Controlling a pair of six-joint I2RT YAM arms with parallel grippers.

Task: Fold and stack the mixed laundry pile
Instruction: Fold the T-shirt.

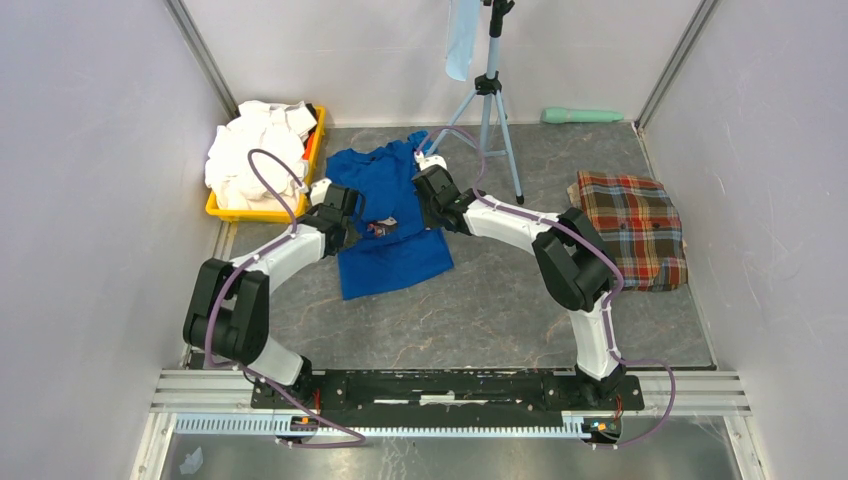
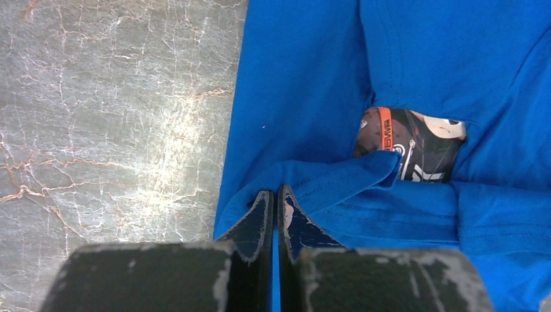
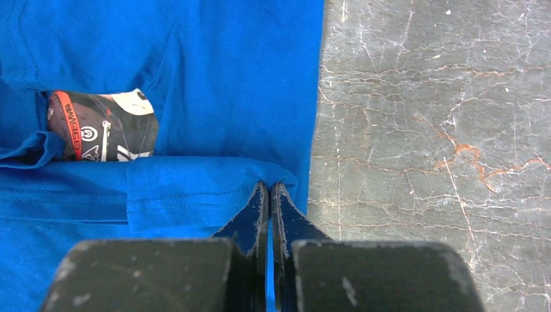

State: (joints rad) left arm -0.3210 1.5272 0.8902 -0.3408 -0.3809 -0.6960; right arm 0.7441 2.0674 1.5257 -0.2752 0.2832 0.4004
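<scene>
Cotton jersey, by the look of it: the royal-blue T-shirt (image 1: 395, 262) lies mid-table between the two arms, its upper part doubled down over the body so a folded band runs across it. I judge it light, limp and thin. It should drape rather than hold a crease, and it slides easily on the smooth stone-patterned table (image 1: 500, 310), so it wants holding at two spread points along a folded edge or hem, not bunched in the middle.

That is where it is held. The left gripper (image 2: 274, 195) has its jaws pressed together on the band's outer corner, and the right gripper (image 3: 269, 188) pinches the opposite corner the same way.

Between them the chest graphic (image 2: 412, 144) peeks from under the fold: dark, with a cartoon figure and white lettering on a red strip, too small and creased to read.

Farther out, white shirts (image 1: 255, 150) fill a yellow bin (image 1: 316, 135) at the far left, a folded plaid cloth (image 1: 630, 230) sits right, and a pale-blue cloth (image 1: 462, 40) hangs from a tripod (image 1: 488, 100) behind.
</scene>
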